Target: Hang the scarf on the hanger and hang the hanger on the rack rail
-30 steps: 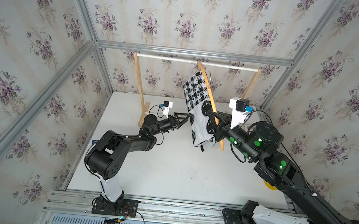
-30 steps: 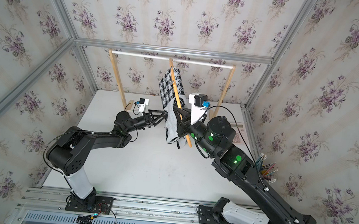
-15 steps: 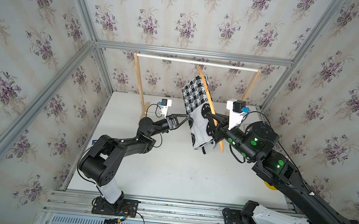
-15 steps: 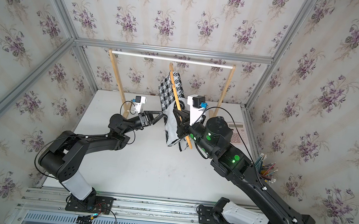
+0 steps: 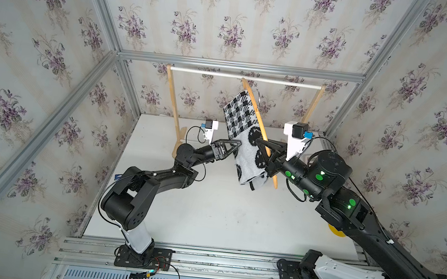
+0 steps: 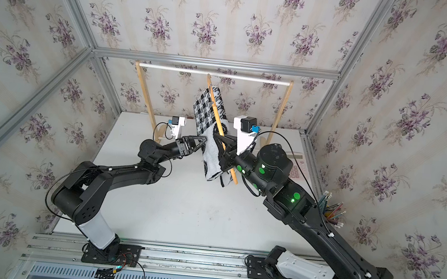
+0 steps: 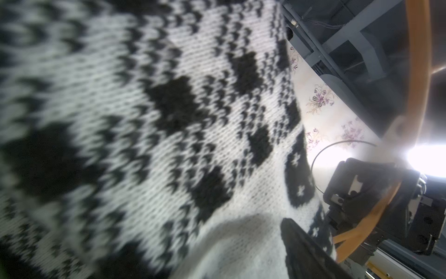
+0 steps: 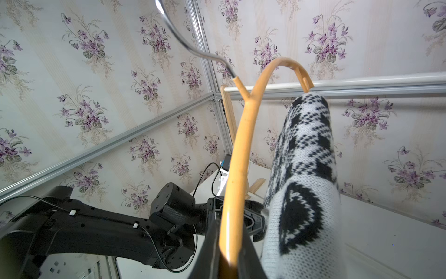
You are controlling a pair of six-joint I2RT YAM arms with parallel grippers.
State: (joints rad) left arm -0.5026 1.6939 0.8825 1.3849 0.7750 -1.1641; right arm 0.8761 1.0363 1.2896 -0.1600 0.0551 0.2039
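**A:** Where's it at?

**B:** My right hand (image 8: 228,261) is clamped on the hanger (image 5: 259,120), holding it tilted mid-frame in both top views. The scarf (image 5: 241,136) is draped over its crossbar, check half up top, smiley half dangling. My left hand (image 5: 232,146) is spread wide right at the cloth's edge, gripping nothing.

**A:** Risks?

**B:** The hanger's so steeply tilted that I reckon the scarf could slide down the bar and bunch up or drop. An open finger could also snag the knit and drag it off.

**A:** Surroundings?

**B:** Plain white desk (image 5: 208,210) below, rack (image 5: 246,77) at the back, floral wallpaper all round, pencils (image 6: 333,208) at the right edge.
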